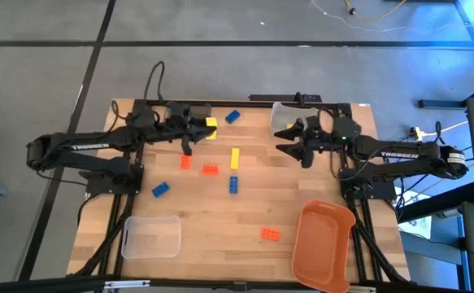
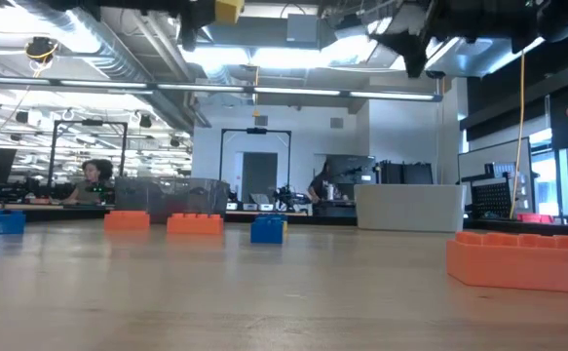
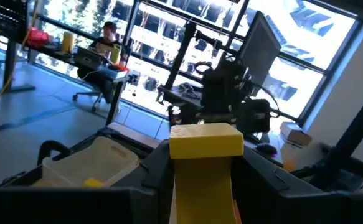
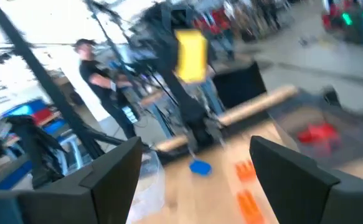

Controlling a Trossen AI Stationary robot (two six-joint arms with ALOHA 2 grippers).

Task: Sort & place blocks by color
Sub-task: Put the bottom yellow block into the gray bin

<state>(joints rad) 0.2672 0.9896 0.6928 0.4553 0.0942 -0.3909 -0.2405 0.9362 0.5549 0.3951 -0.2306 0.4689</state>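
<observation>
My left gripper point(image 1: 206, 128), in the upper middle of the overhead frame, is closed on a small yellow studded plastic brick point(image 1: 210, 124). From my left wrist, that brick point(image 3: 205, 139) sits squarely between my two dark fingers point(image 3: 158, 171). My right gripper point(image 1: 287, 138), right of centre overhead, has its jaws spread wide with nothing in them.

Loose on the wooden table point(image 1: 220, 220) lie a long yellow brick point(image 1: 236, 157), two orange bricks point(image 1: 210, 169) near centre, another orange one point(image 1: 270, 234) lower right, and blue bricks at upper middle point(image 1: 232, 117), centre point(image 1: 233, 185) and left point(image 1: 161, 190).

A clear plastic bin point(image 1: 151, 236) sits lower left, an orange tray point(image 1: 324, 244) lower right, and another clear bin point(image 1: 284, 116) by my right gripper.
</observation>
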